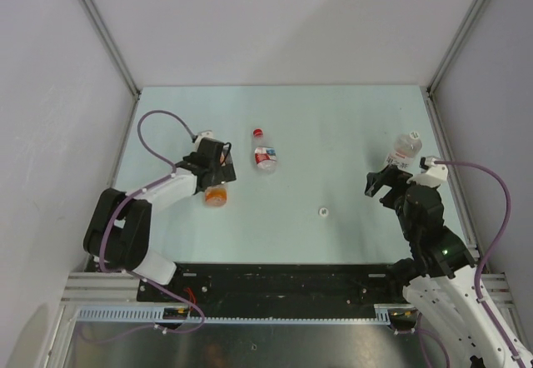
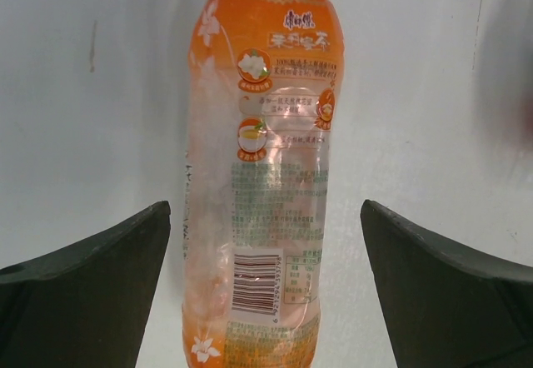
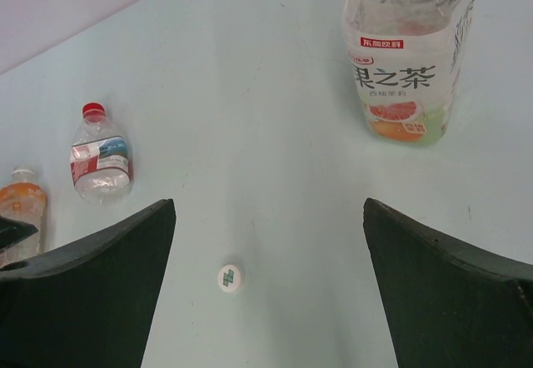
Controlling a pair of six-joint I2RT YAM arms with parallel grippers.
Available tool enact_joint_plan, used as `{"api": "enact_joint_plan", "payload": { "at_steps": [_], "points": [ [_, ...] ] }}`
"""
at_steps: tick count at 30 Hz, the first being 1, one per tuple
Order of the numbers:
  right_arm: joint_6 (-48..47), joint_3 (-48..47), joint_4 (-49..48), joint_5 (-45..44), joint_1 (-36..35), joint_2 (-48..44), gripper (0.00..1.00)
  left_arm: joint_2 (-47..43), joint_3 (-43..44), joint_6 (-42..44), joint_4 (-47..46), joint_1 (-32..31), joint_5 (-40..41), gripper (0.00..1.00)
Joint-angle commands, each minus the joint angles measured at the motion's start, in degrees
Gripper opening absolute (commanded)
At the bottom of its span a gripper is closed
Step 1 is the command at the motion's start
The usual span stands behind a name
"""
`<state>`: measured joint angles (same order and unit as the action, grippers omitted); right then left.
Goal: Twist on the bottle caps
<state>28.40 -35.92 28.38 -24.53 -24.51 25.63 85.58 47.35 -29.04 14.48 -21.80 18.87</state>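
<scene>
The orange bottle lies on the table between the fingers of my left gripper, which is open and straddles it without touching; in the top view the gripper hovers over that bottle. The red-and-white label bottle lies on its side with the red cap on its neck. The white-label bottle stands upright at the back right. A loose white cap lies mid-table and shows below my open, empty right gripper as a small disc.
White enclosure walls surround the pale green table, with metal posts at the back corners. The white-label bottle stands just ahead and right of the right gripper. The red-capped bottle and the orange bottle lie far to its left.
</scene>
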Motion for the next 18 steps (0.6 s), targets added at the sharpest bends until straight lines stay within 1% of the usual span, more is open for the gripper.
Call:
{"api": "enact_joint_plan", "payload": {
  "at_steps": [1, 4, 6, 8, 10, 14, 16, 18],
  "points": [
    [-1.06, -1.07, -2.32, 0.7, 0.18, -0.23, 0.99, 1.74, 1.92, 1.25, -2.4, 0.68, -3.22, 0.99],
    [-1.27, -1.08, -2.59, 1.58, 0.17, -0.45, 0.99, 2.71, 1.85, 1.32, -2.35, 0.8, -3.3, 0.96],
    [-1.25, -1.08, -2.62, 1.66, 0.21, -0.59, 0.99, 3.22, 1.71, 1.3, -2.31, 0.86, -3.89, 0.91],
    [-1.14, -1.08, -2.63, 1.79, 0.18, -0.76, 0.99, 3.53, 1.52, 1.27, -2.41, 0.88, -4.51, 0.82],
    [-1.13, -1.08, -2.63, 1.93, 0.17, -0.97, 0.99, 3.45, 1.41, 1.6, -2.36, 0.82, -4.82, 0.72],
    [-1.14, -1.08, -2.63, 2.03, 0.17, -1.23, 0.99, 1.21, 1.06, 2.62, -2.56, 0.83, -4.55, 0.56],
    [-1.15, -1.08, -2.63, 2.08, 0.21, -1.33, 0.99, -1.13, 0.48, 2.85, -2.78, 0.87, -3.76, 0.53],
    [-1.16, -1.08, -2.63, 2.13, 0.18, -1.36, 0.99, -4.35, -0.5, 3.2, -3.31, 0.86, -3.05, 0.52]
  ]
}}
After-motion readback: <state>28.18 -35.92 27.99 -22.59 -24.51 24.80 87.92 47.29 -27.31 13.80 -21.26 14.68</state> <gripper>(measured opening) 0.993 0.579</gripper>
